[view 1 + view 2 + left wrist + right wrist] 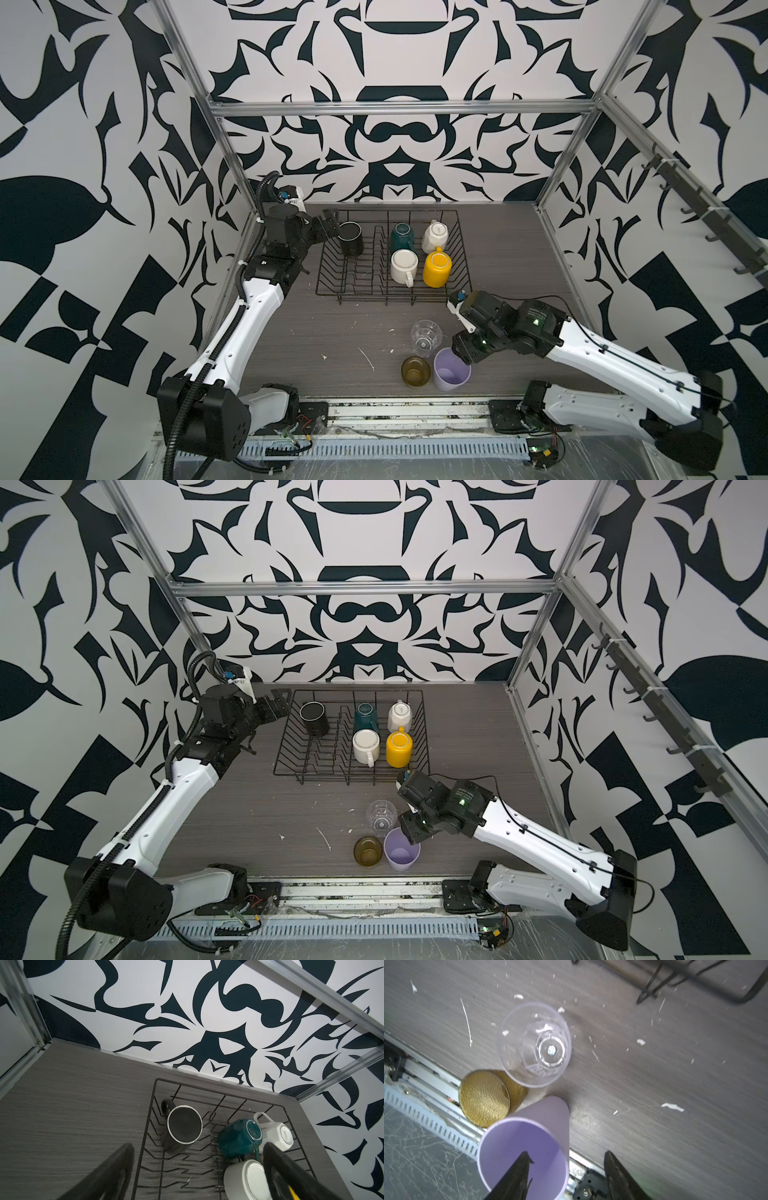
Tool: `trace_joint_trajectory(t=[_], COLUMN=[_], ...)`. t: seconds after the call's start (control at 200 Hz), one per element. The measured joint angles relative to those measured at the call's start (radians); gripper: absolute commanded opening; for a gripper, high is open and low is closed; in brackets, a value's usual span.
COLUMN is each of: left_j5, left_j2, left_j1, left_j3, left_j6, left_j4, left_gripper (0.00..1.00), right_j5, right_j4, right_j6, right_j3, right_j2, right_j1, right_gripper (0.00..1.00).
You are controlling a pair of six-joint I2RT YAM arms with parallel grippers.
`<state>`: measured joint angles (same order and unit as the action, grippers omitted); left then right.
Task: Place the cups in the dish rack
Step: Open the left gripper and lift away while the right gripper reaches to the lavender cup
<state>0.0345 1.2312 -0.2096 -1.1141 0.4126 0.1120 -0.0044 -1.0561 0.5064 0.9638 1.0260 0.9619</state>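
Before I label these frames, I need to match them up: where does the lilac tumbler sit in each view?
Both top views: lilac tumbler at the table's front edge, right of centre.
Left wrist: not in it.
Right wrist: nearest the camera, mouth facing it.
Shared landmark: amber glass close beside it, wherever it shows.

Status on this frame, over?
Left gripper open beside black mug. Right gripper open, straddling lilac tumbler wall. Five mugs in dish rack; three cups outside. Amber glass, clear glass crowd the tumbler.

White faceted mug (277, 1133): side script, partly hidden, reads "mple"; base stamp too small.
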Motion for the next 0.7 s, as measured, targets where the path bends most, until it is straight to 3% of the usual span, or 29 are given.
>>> trace_joint_trajectory(t=[0.42,0.7], left_j5=[-0.001,0.000], left_j2=[-0.012,-0.020], left_j1=[0.001,0.005], left_j3=[0.017,0.024], left_j6=[0.010,0.011], left_j4=[-0.026,-0.034], left_gripper=[0.99,0.99], right_j5=[0.021,0.072], right_j4=[0.040,0.048], right_j6=[0.071,0.092], right_j3=[-0.097,-0.098], right_j2=[0.034,0.072], right_j1=[0.044,0.048], right_gripper=[0.30,0.02])
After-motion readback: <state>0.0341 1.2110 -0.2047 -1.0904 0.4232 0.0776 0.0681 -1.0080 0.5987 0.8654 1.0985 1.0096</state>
